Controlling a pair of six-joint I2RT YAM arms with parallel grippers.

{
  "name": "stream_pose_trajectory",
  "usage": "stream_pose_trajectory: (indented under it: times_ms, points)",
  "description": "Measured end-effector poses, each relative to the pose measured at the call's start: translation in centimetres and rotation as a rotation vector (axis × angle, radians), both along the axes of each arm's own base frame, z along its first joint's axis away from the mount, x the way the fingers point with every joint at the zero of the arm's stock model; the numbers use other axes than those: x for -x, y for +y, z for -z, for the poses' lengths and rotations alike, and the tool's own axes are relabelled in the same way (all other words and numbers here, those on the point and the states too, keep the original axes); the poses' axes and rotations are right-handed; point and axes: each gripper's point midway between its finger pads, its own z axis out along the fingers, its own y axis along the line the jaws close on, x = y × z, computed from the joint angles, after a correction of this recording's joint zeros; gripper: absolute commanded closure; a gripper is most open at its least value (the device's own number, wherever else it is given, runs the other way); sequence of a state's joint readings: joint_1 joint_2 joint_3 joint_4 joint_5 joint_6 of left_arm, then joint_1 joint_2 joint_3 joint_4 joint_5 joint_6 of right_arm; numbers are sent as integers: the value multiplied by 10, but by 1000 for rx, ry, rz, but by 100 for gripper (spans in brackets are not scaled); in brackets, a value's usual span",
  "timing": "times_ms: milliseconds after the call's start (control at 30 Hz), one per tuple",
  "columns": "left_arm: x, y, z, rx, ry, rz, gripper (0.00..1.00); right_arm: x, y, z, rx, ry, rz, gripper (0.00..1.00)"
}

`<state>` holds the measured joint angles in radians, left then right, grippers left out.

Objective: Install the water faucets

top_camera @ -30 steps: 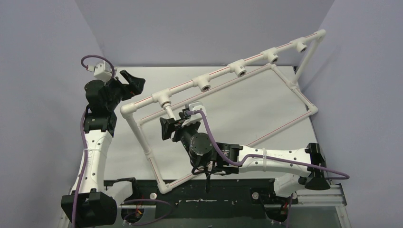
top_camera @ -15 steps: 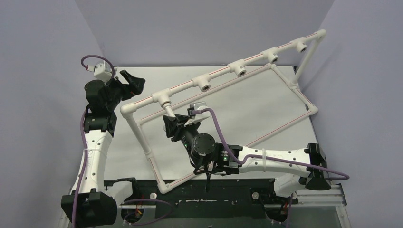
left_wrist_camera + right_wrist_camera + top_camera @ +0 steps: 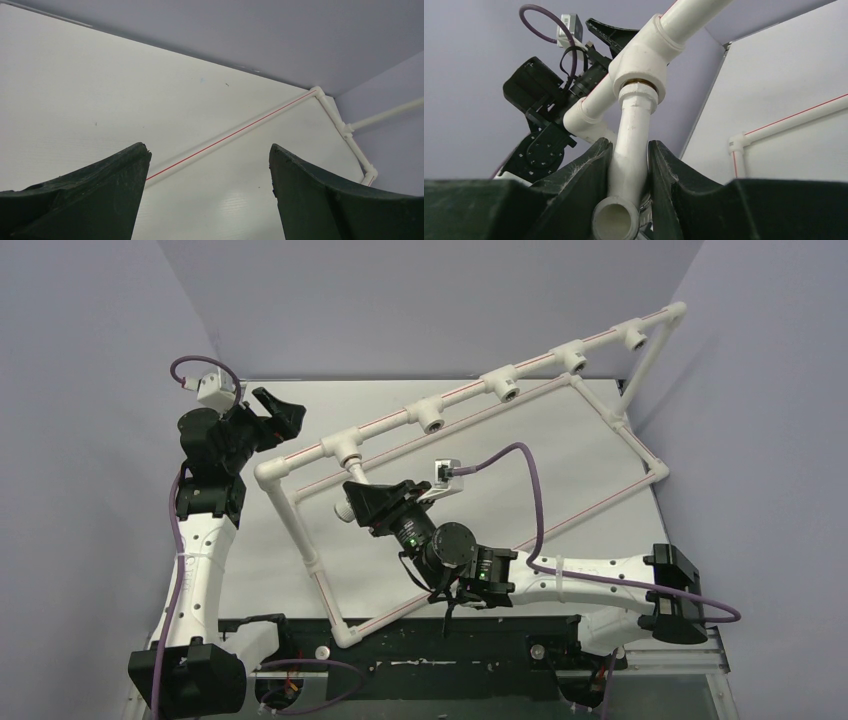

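Note:
A white water faucet [image 3: 633, 135] hangs from the leftmost tee socket [image 3: 640, 62] of the pipe frame, a sliver of brass thread showing at the joint. My right gripper [image 3: 630, 150] is shut on its body, and the open spout [image 3: 614, 220] points at the camera. From above, the same faucet [image 3: 352, 476] sits under that tee [image 3: 344, 449] with the right gripper [image 3: 358, 498] clamped around it. My left gripper [image 3: 277, 411] is open and holds nothing, raised to the left of the frame. Its fingers [image 3: 120, 175] frame bare table.
The white pipe frame [image 3: 300, 530] stands tilted across the table. Four open tee sockets [image 3: 431, 421] follow along its upper bar to the right. A red-striped pipe [image 3: 235, 134] runs along the far side of the table. Purple walls close in on three sides.
My right gripper closed on the faucet and its wrist rolled, swinging the wrist camera and purple cable to the right. The left arm stayed put.

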<state>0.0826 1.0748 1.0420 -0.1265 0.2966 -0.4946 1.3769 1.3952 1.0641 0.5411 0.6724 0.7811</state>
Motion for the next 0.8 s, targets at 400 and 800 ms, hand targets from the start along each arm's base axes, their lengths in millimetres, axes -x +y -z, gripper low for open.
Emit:
stream_pose_trajectory:
  times_ms: [400, 800]
  points:
    - [0, 0, 0, 0, 0, 0, 13, 2, 4, -9, -283, 186, -50, 100]
    - [0, 0, 0, 0, 0, 0, 13, 2, 6, -13, -439, 321, -72, 94]
